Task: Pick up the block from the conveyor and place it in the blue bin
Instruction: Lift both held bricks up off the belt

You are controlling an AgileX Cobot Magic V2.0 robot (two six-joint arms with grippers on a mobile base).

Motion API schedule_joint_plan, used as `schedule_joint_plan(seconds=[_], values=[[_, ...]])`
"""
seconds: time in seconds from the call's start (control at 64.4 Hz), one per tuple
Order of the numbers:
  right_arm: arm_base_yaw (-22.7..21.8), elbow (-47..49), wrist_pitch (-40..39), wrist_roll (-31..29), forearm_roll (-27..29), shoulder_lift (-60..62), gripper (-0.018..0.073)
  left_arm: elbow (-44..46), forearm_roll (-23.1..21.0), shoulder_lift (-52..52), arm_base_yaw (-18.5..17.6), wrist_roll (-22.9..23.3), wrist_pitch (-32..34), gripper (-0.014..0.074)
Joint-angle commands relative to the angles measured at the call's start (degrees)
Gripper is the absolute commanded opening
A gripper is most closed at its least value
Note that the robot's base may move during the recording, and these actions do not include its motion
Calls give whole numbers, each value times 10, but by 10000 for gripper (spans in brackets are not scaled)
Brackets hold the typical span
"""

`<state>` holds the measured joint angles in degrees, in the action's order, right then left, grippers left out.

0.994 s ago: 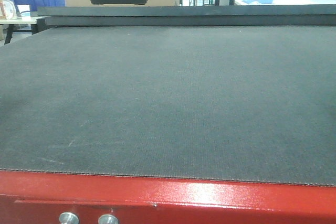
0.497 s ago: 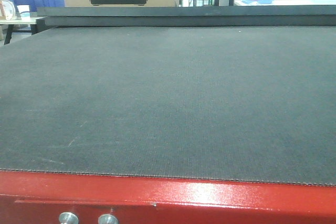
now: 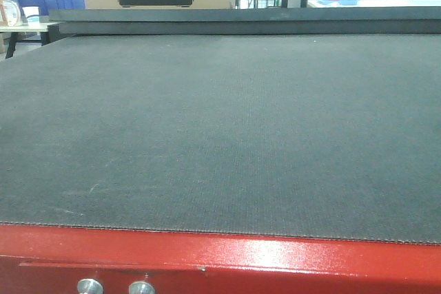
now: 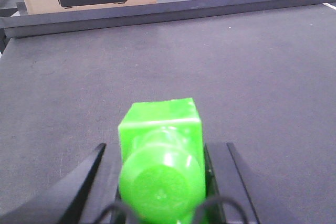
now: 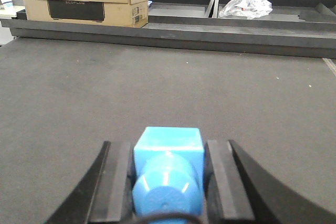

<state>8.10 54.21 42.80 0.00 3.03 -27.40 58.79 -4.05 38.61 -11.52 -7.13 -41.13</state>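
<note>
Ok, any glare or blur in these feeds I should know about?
Front view: white glare on the red frame, belt sharp. Left wrist view: green block oversaturated and soft. Right wrist view: blue block slightly soft, background clear.

The conveyor (image 3: 220, 135) has a matt, finely woven belt and a glossy red metal frame (image 3: 275, 256).

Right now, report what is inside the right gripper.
A blue block sits clamped between the black fingers of the right gripper. Its underside and the conveyor belt directly beneath it are hidden by the block itself.
</note>
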Motion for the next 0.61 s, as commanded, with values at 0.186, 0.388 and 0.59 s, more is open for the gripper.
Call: schedule_joint_plan(seconds=[0.186, 0.388, 0.59], values=[[1, 5, -12, 0, -5, 1, -151, 0, -4, -3, -3, 4, 16, -111], [1, 5, -12, 0, -5, 1, -151, 0, -4, -3, -3, 4, 16, -111], [1, 5, -12, 0, -5, 1, -151, 0, -4, -3, -3, 4, 16, -111]])
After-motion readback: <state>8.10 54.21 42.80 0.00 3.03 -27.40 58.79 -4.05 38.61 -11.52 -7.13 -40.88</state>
